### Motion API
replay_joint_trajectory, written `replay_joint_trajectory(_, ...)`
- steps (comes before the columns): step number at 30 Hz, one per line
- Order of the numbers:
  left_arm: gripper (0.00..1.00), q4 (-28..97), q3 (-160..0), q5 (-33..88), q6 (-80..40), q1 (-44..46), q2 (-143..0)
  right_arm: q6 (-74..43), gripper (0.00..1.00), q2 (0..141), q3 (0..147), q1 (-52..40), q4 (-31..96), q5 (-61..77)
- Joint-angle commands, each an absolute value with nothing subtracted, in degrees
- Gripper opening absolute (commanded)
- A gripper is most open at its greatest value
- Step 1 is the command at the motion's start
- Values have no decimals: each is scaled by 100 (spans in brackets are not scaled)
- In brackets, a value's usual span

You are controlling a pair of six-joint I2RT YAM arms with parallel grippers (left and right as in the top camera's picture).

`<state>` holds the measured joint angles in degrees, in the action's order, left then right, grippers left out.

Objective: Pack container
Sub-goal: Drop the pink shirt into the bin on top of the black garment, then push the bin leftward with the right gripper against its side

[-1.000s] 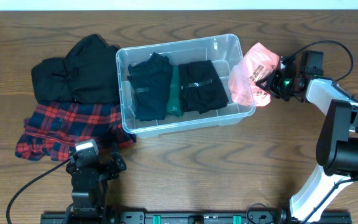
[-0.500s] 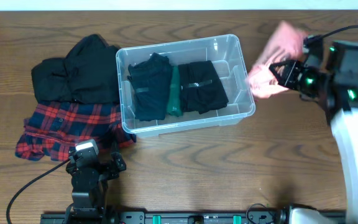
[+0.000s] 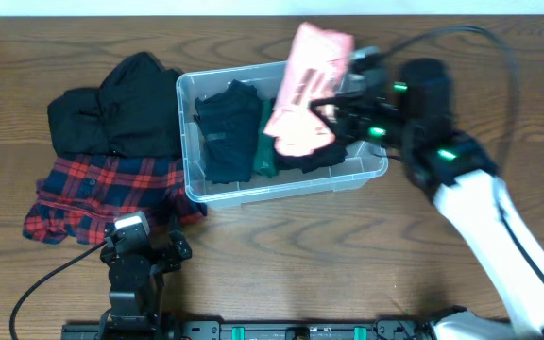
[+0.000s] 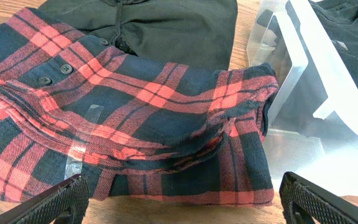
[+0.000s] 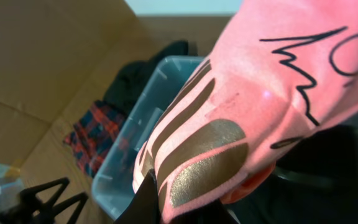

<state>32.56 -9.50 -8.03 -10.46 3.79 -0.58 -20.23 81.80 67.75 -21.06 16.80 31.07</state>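
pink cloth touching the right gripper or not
Touching. The overhead view shows the right gripper shut on the pink cloth, holding it up over the container.

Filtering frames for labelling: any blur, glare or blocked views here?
Overhead: the right gripper and its pink printed garment are smeared by motion; the rest is sharp. Left wrist: crisp, with mild glare on the clear plastic rectangular container. Right wrist: the pink garment fills most of the frame, close and soft.
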Motion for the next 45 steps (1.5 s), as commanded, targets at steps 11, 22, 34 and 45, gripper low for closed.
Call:
replay_joint_trajectory(11,98,3240,-864,-832,-1011,349,-21,-2436,31,10648,6777,-2150,1634,2062)
replay_joint_trajectory(22,98,3240,-864,-832,-1009,351,-21,-2456,65,9376,6788,-2075,3170,1002)
replay_joint_trajectory(34,98,3240,-864,-832,-1009,349,-21,-2073,56,8064,6781,-1590,3500,-349)
replay_joint_trajectory(45,98,3240,-864,-834,-1011,351,-21,-2073,38,9244,6770,-1177,3634,370)
